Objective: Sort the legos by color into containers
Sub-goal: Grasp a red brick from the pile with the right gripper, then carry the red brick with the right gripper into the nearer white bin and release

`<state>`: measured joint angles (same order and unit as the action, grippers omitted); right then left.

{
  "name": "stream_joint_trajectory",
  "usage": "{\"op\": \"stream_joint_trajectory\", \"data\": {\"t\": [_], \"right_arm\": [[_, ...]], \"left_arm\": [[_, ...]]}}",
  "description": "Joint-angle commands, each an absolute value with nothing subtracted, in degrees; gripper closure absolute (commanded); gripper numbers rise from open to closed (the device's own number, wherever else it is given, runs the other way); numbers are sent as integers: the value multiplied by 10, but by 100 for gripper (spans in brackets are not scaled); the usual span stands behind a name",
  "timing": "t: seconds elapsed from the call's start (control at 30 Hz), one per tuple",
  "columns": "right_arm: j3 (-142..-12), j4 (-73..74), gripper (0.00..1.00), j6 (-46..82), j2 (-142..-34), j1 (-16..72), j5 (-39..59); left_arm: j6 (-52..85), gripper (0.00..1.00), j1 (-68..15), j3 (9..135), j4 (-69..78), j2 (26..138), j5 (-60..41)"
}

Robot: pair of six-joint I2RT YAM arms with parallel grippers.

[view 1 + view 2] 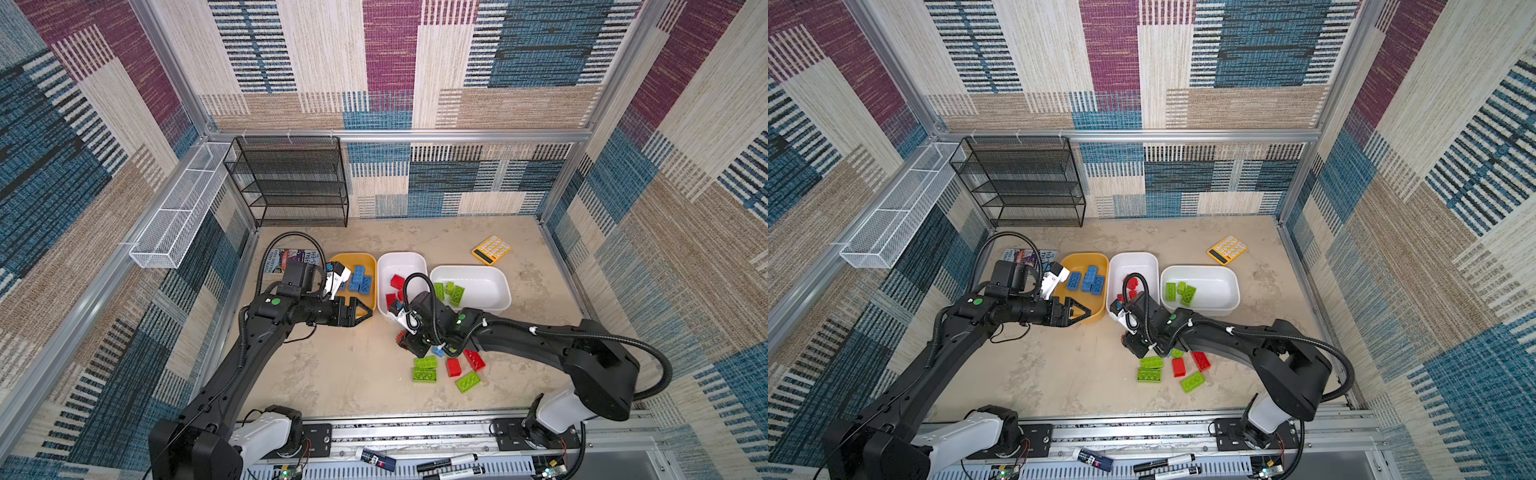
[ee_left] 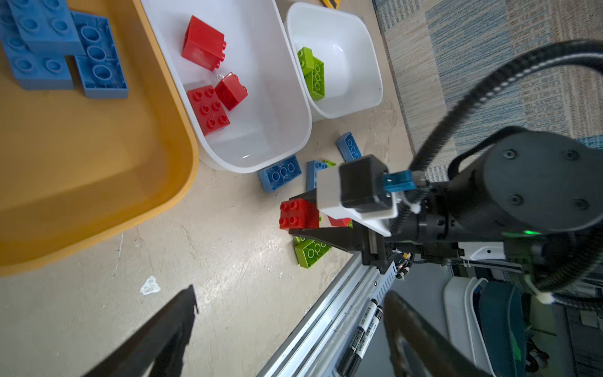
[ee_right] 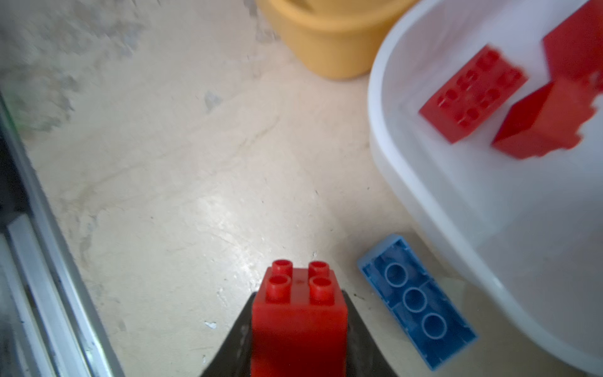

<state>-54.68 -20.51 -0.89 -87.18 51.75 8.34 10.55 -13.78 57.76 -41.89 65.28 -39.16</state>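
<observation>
One red lego (image 3: 298, 313) in right pincer (image 2: 291, 216)

Tubs in a row: left tub (image 1: 369, 300), mid tub (image 1: 401, 264), right tub (image 1: 486, 286), bricks (image 1: 359, 280) in each. On table (image 1: 332, 374) in front of mid/right: loose bricks (image 1: 453, 368). Behind right tub: calculator (image 1: 491, 249). My R pincer (image 2: 295, 215), brick (image 3: 298, 313) in it, before mid tub.

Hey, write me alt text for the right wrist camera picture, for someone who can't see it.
A short red brick is clamped in the jaws of the right gripper. On the pale table beside it, a blue brick lies hollow side up next to a white tub holding more red bricks; a mustard tub stands beyond.
</observation>
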Motion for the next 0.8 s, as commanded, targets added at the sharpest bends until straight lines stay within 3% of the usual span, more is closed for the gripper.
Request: {"op": "stream_joint_trajectory", "data": {"t": [0.0, 0.17, 0.37, 0.77], "right_arm": [[-578, -237, 73, -7, -842, 510, 64], [-633, -234, 73, -33, -846, 443, 87], [-709, -219, 71, -70, -939, 371, 94], [-842, -170, 69, -103, -1135, 349, -39]], "left_arm": [[88, 9, -131, 599, -442, 650, -397], [92, 9, -119, 612, -444, 642, -399], [90, 9, -113, 612, -452, 634, -395], [98, 9, -103, 588, -444, 623, -394]]}}
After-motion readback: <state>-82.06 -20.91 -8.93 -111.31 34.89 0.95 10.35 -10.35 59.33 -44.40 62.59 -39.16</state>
